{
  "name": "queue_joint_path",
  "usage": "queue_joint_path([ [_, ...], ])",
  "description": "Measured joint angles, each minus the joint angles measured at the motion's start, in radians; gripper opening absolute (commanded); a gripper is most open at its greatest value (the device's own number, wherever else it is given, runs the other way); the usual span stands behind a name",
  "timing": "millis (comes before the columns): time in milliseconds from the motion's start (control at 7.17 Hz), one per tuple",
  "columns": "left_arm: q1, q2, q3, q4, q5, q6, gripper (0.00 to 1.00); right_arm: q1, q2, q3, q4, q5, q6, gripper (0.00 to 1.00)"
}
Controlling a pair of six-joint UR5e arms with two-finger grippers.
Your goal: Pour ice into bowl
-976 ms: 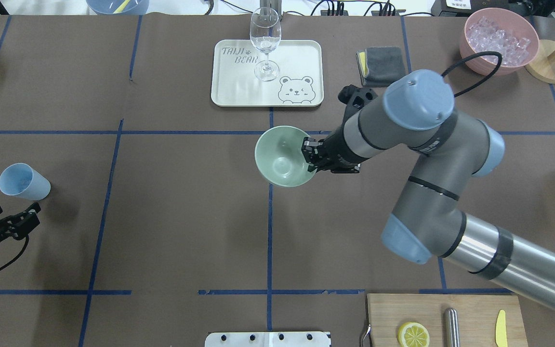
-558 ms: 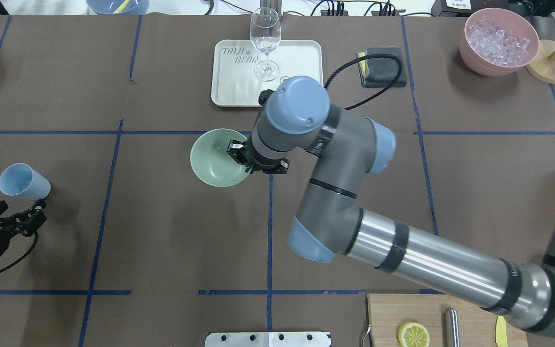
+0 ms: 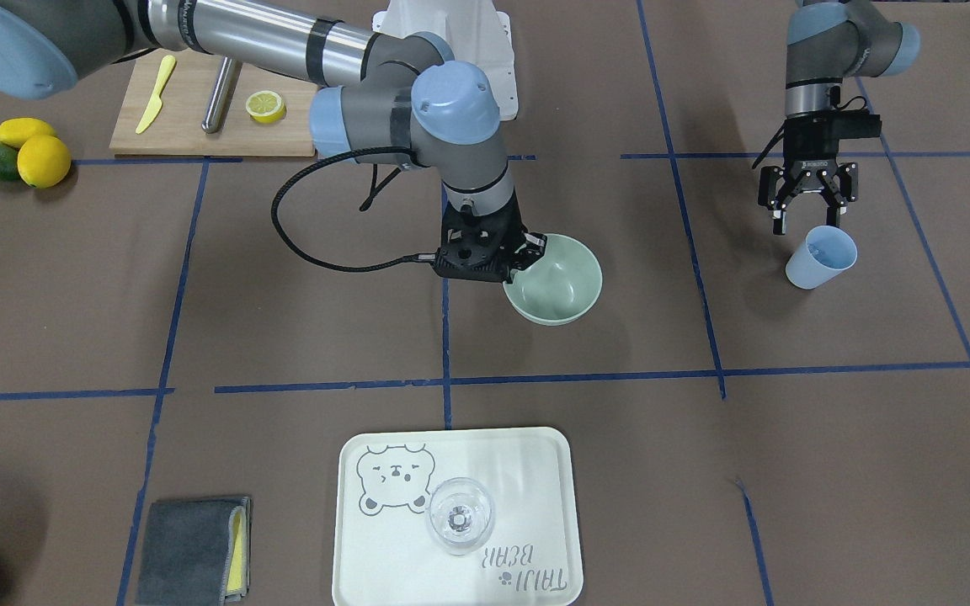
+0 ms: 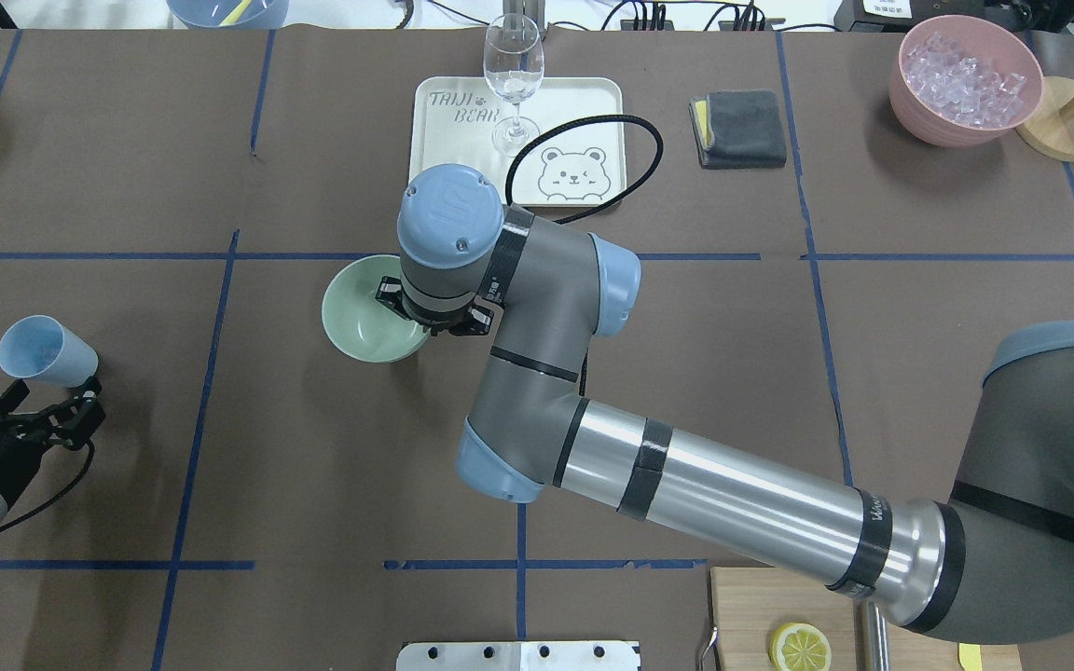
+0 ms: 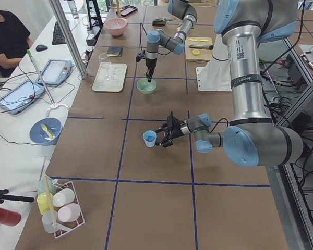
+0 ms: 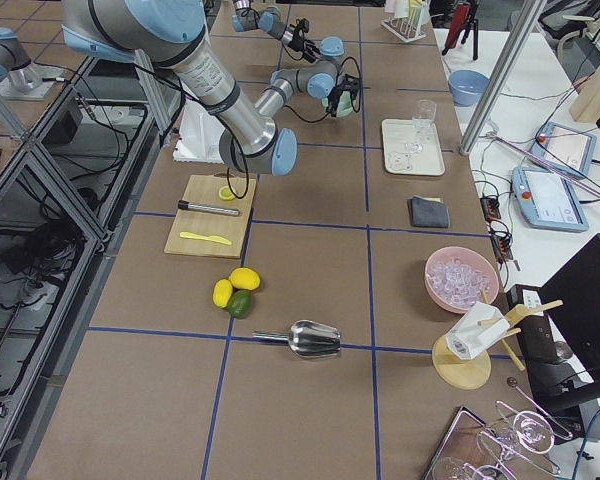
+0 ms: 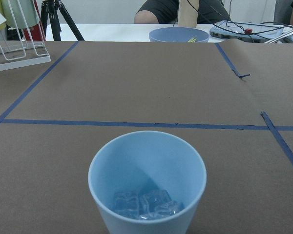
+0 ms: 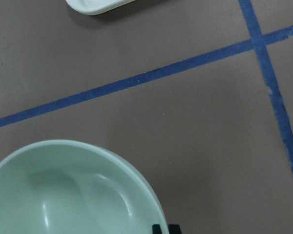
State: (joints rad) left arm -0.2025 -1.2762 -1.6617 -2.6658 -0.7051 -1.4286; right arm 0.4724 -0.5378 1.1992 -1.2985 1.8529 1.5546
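The left gripper (image 3: pixel 808 223) is hovering just behind the light blue cup (image 7: pixel 146 180). Its jaws are spread wide and touching nothing, probably lining up to take the cup for the pour. The cup, smooth, matte and tapered, is standing upright on the brown papered surface (image 4: pixel 313 485). The ice (image 7: pixel 144 204) is lying at its bottom as a few small glassy cubes, clumped together.

Farther out, the right gripper (image 3: pixel 531 251) is pinching the bowl (image 4: pixel 360 321) by its thin rim, jaws narrowed on the wall, seemingly to set it within the cup's reach. Whether the bowl is resting or lifted, I cannot tell. It is sitting well apart from the cup, round, glossy sage green and empty.

Beyond, a clear stemmed glass (image 3: pixel 460 515) is standing on a pale tray (image 3: pixel 535 454).
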Motion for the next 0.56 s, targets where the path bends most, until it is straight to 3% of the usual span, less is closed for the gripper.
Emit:
queue_joint_path([
  [558,-0.001,-0.018,0.033,-0.001,0.005,0.003,0.94,-0.052,0.020,-0.024,0.001,-0.010,0.003,0.00],
])
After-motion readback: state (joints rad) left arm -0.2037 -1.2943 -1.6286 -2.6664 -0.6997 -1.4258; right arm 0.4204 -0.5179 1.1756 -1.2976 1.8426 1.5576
